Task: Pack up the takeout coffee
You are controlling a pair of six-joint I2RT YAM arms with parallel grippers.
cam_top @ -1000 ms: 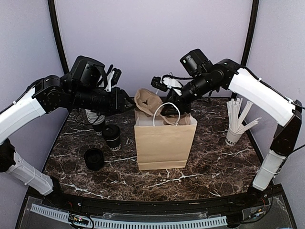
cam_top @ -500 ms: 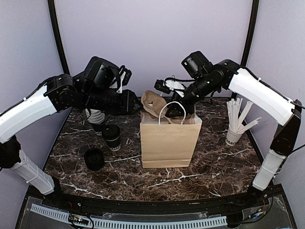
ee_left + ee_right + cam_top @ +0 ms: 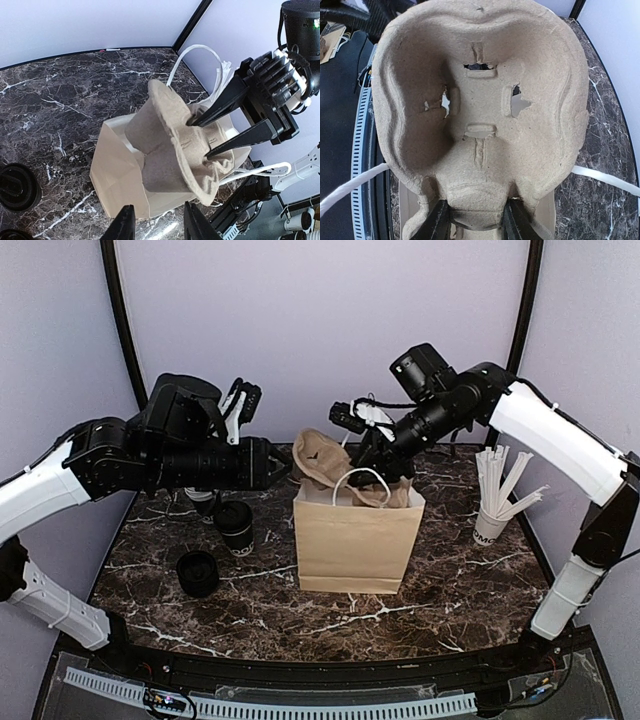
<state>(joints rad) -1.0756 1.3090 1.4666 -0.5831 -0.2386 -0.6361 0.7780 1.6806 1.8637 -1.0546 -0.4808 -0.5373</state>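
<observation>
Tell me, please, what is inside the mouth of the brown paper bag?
A pulp cup carrier leans tilted in the mouth of the paper bag, mostly sticking out, its middle bridge between the jaws of the right gripper. It covers the bag's inside, so anything below is hidden.

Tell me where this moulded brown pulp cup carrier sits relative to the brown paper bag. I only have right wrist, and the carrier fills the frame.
Observer: The pulp carrier is tilted, its lower end in the open mouth of the upright brown paper bag and most of it above the rim. The right gripper pinches its middle bridge.
Operator: Left arm?
Observer: The left gripper is open, just short of the carrier and not touching it.
Operator: Coffee?
Observer: The small black lidded paper cup stands on the dark marble table, left of the bag and outside it.
</observation>
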